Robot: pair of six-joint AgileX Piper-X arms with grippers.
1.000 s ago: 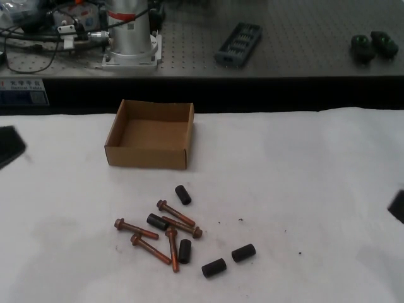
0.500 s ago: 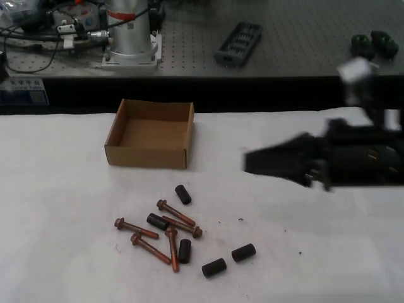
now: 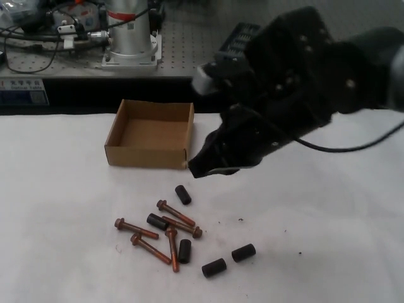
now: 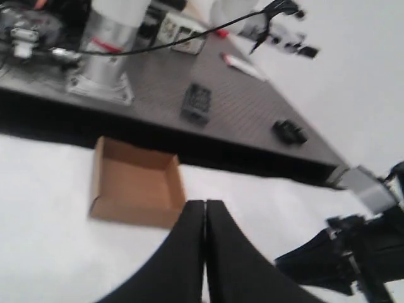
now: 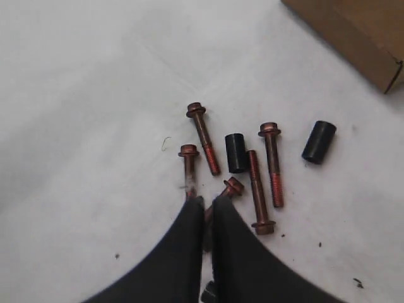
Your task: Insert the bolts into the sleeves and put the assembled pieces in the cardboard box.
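Several copper bolts (image 3: 158,230) lie in a loose pile on the white cloth, mixed with black sleeves (image 3: 183,194). Two more sleeves (image 3: 214,267) lie at the pile's near right. The open cardboard box (image 3: 151,134) stands behind the pile with nothing in it. My right gripper (image 3: 205,167) hangs above the cloth by the box's near right corner, fingers shut on nothing. From its wrist, the right gripper (image 5: 204,202) looks down on bolts (image 5: 203,137) and sleeves. My left gripper (image 4: 205,205) is shut and empty, high up, facing the box (image 4: 136,186).
A grey perforated bench runs along the back with a silver post base (image 3: 129,31) and a dark ridged block (image 3: 238,41). The right arm's bulky body (image 3: 303,82) spans the right half above the cloth. White cloth lies bare left of the pile.
The right arm has swung in from the right edge, across the cloth, to the box's near right corner. Bolts, sleeves and box have not moved.
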